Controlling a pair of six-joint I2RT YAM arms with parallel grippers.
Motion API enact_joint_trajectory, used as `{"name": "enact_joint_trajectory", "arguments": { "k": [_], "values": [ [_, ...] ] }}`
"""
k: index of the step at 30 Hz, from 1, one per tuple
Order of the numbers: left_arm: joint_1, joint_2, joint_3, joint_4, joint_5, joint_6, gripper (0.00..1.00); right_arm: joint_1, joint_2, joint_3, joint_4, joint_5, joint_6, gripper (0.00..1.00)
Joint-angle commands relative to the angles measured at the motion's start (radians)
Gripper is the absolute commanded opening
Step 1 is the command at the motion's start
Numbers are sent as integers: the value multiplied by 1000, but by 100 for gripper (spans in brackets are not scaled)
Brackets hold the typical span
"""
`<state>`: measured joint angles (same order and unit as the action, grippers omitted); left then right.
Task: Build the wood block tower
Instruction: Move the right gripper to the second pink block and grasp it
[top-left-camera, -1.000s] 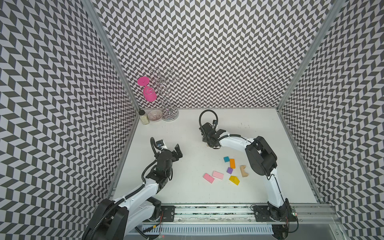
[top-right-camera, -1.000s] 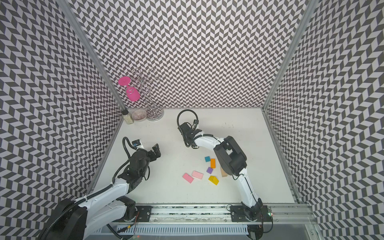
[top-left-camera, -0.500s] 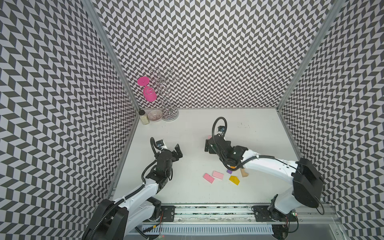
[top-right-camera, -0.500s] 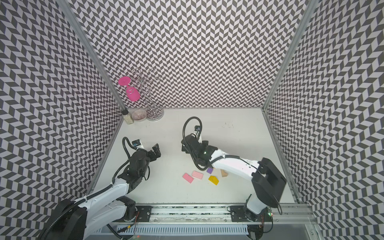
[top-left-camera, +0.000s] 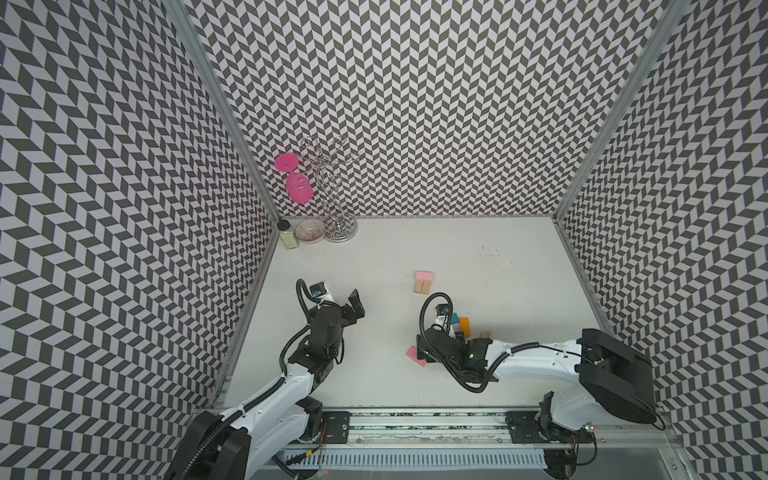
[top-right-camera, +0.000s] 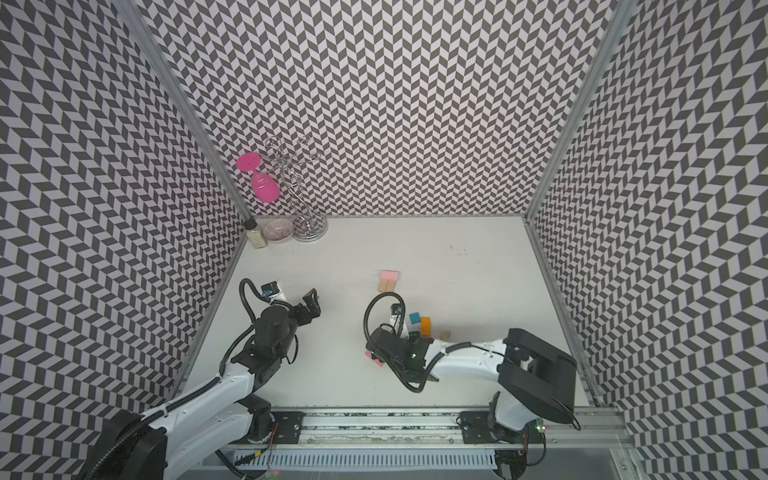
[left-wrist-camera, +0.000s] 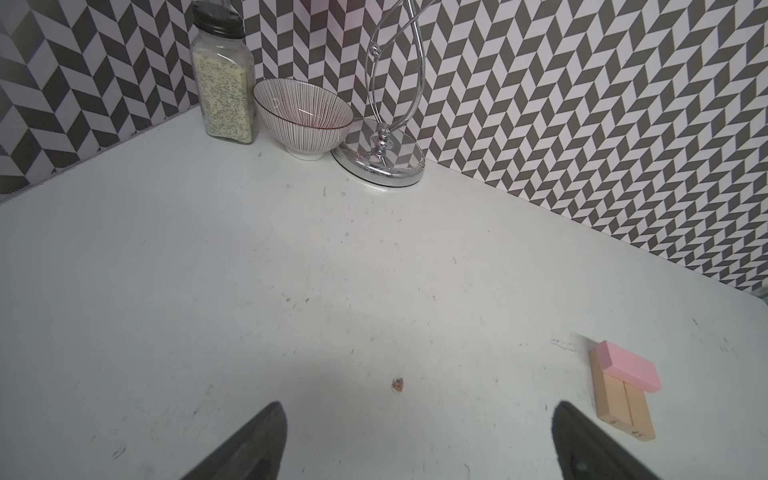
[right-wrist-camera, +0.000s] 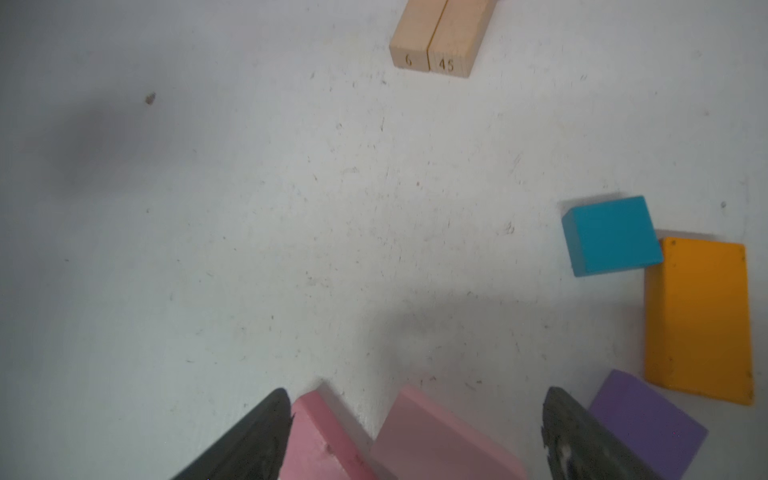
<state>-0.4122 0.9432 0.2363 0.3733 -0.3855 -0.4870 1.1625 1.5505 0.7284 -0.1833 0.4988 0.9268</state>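
Note:
The tower, two tan bars with a pink slab (top-left-camera: 424, 276) across their far end, stands mid-table in both top views (top-right-camera: 389, 280) and shows in the left wrist view (left-wrist-camera: 623, 386). My right gripper (top-left-camera: 424, 352) hangs open, low over two pink slabs: a darker one (right-wrist-camera: 320, 440) by one finger and a paler one (right-wrist-camera: 440, 436) between the fingers. Beside them lie a teal cube (right-wrist-camera: 611, 235), an orange slab (right-wrist-camera: 698, 320) and a purple cube (right-wrist-camera: 648, 424). A tan arch (top-left-camera: 484, 334) peeks out past my right arm. My left gripper (top-left-camera: 355, 305) is open and empty over bare table.
A chrome rack (top-left-camera: 338, 224) with a hanging pink goblet (top-left-camera: 298, 189), a striped bowl (top-left-camera: 309, 230) and a spice jar (top-left-camera: 287, 235) fill the far left corner. Chevron walls close three sides. The arms' rail (top-left-camera: 415, 419) runs along the front.
My right arm has pulled back from the tower, leaving the pink slab on the tan bars, and swung toward the front over the loose blocks. The left arm has moved only slightly.

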Motion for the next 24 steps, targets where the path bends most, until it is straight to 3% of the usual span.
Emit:
{"name": "enact_joint_trajectory", "arguments": {
  "k": [1,4,6,24],
  "values": [
    [1,0,-3,7,6,2,100,29,30,30,-28,55,93,92],
    [2,0,-4,7,8,3,100,45,48,36,-60,76,133,89],
    [1,-1,-5,7,9,4,100,48,55,31,-69,82,156,82],
    [1,-12,-10,7,17,1,100,62,90,24,-150,103,261,83]
  ]
}}
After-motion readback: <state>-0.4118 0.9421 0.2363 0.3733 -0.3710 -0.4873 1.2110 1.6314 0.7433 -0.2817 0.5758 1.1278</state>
